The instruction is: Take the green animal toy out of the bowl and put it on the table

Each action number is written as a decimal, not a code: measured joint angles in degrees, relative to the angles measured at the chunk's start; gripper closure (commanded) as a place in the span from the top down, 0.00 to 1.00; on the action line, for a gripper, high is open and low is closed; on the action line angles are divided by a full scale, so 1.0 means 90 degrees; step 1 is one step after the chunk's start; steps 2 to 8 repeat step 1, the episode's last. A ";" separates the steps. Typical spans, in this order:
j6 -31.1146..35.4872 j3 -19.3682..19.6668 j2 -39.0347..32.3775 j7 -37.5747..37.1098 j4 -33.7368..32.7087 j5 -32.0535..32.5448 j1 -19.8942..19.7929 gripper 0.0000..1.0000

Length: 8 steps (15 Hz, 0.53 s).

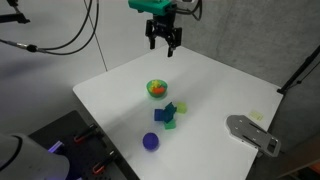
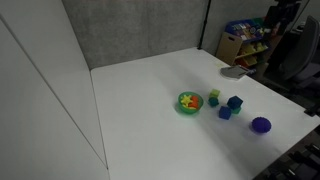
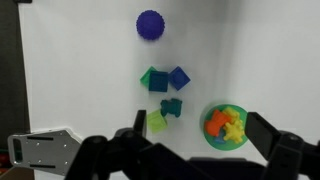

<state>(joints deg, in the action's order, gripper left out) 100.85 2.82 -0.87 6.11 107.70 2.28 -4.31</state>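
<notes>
The bright green bowl (image 3: 218, 143) holds orange and yellow toys; it also shows in both exterior views (image 1: 157, 96) (image 2: 188, 111). The dark teal-green animal toy (image 3: 172, 107) lies on the white table (image 3: 80, 70), just outside the bowl and next to a pale yellow-green cube (image 3: 156, 122). My gripper (image 3: 198, 126) is open and empty. It hangs high above the table's far side in an exterior view (image 1: 163, 42). In the wrist view its fingers frame the bowl and the pale cube.
A bright green cube (image 3: 155, 79) and a blue cube (image 3: 179, 78) sit beside the toy. A blue-purple round piece (image 3: 150, 24) (image 1: 151, 141) (image 2: 261, 125) lies beyond them. A grey flat device (image 1: 252, 133) (image 3: 40, 148) rests near the table's edge.
</notes>
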 measured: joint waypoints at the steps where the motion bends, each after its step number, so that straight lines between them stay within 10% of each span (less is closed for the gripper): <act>1: 0.0003 0.0000 0.0058 0.0000 0.0080 0.0013 0.0000 1.00; 8: 0.0003 0.0000 0.0058 0.0000 0.0080 0.0013 0.0000 1.00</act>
